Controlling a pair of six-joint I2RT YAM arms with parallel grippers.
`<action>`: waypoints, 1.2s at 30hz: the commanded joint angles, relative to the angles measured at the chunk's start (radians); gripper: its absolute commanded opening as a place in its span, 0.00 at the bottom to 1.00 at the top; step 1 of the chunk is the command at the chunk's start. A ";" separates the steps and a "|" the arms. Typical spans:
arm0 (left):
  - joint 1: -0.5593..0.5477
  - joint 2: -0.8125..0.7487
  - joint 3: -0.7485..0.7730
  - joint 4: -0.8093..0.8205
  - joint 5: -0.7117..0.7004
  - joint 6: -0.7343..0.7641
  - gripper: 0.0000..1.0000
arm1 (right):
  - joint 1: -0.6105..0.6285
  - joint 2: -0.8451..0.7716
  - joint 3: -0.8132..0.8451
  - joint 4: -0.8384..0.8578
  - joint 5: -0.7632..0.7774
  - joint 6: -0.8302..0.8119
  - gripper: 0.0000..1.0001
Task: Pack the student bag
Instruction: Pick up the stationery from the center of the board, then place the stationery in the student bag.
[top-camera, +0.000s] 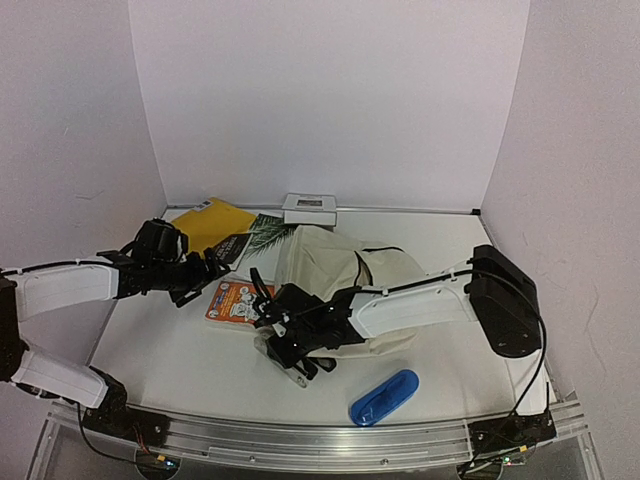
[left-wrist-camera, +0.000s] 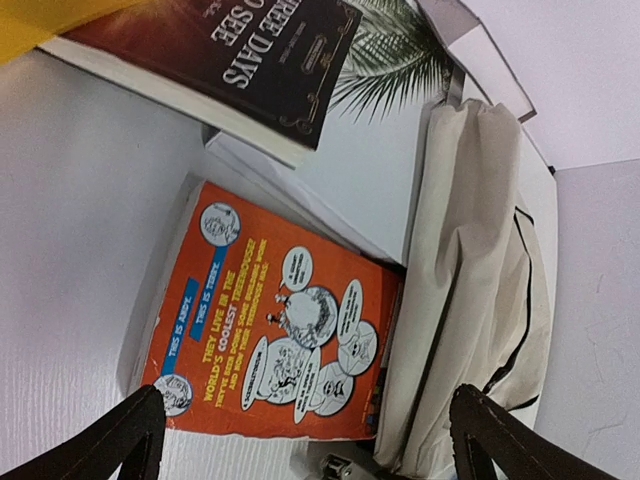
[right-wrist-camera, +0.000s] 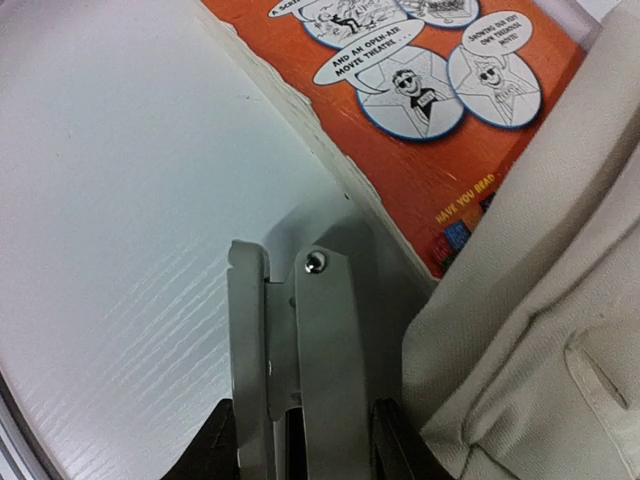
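Note:
The cream student bag (top-camera: 335, 262) lies in the middle of the table; it also shows in the left wrist view (left-wrist-camera: 470, 280) and the right wrist view (right-wrist-camera: 540, 340). An orange comic book (top-camera: 236, 300) lies flat against its left side, and shows in both wrist views (left-wrist-camera: 270, 320) (right-wrist-camera: 420, 90). My right gripper (top-camera: 292, 345) (right-wrist-camera: 305, 445) is shut on a grey metal stapler (right-wrist-camera: 320, 350), held low at the bag's near left corner beside the orange book. My left gripper (top-camera: 205, 270) (left-wrist-camera: 310, 440) is open and empty above the orange book.
A dark book (top-camera: 235, 247) (left-wrist-camera: 250, 70), a palm-leaf book (top-camera: 268, 232), a yellow book (top-camera: 212, 222) and a white box (top-camera: 308, 208) lie at the back. A blue case (top-camera: 385, 397) lies near the front edge. White walls enclose the table.

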 joint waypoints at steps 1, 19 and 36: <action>0.004 -0.040 -0.051 0.035 0.095 -0.002 0.98 | -0.006 -0.146 -0.065 0.168 0.055 0.037 0.00; -0.141 0.211 -0.063 0.332 0.483 -0.046 0.89 | -0.007 -0.216 -0.179 0.347 0.087 0.062 0.00; -0.170 0.341 -0.074 0.591 0.582 -0.196 0.48 | -0.006 -0.252 -0.216 0.407 0.100 0.088 0.00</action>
